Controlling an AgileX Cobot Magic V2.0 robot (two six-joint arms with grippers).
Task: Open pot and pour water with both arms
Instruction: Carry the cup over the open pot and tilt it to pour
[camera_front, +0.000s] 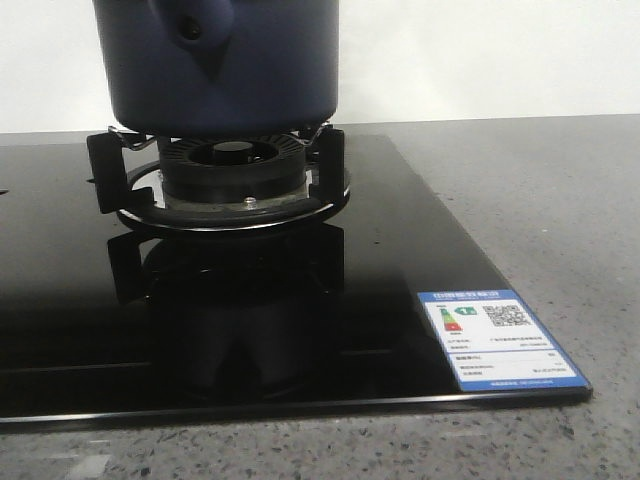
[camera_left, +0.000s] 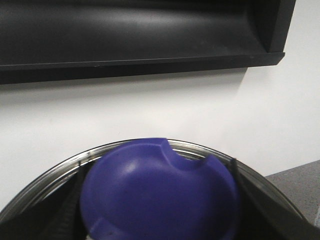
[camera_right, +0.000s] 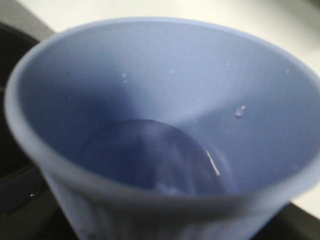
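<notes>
The dark navy pot (camera_front: 250, 70) stands on the burner grate, its handle stub with a round hole (camera_front: 192, 30) facing me; its top is cut off by the front view. In the left wrist view a blue lid knob (camera_left: 160, 195) sits on a lid with a steel rim (camera_left: 45, 177). My left gripper (camera_left: 160, 212) is shut on the knob, with dark fingers (camera_left: 62, 212) on either side. A pale blue cup (camera_right: 165, 100) fills the right wrist view, tilted, with droplets inside. It is held close; the right fingers are hidden under it. Neither gripper shows in the front view.
The gas burner (camera_front: 232, 165) and black pot supports (camera_front: 105, 170) sit on a glossy black hob (camera_front: 380, 300) with a blue-and-white energy label (camera_front: 497, 338). Grey stone counter (camera_front: 540, 200) surrounds it. A black hood (camera_left: 140, 35) hangs on the white wall behind.
</notes>
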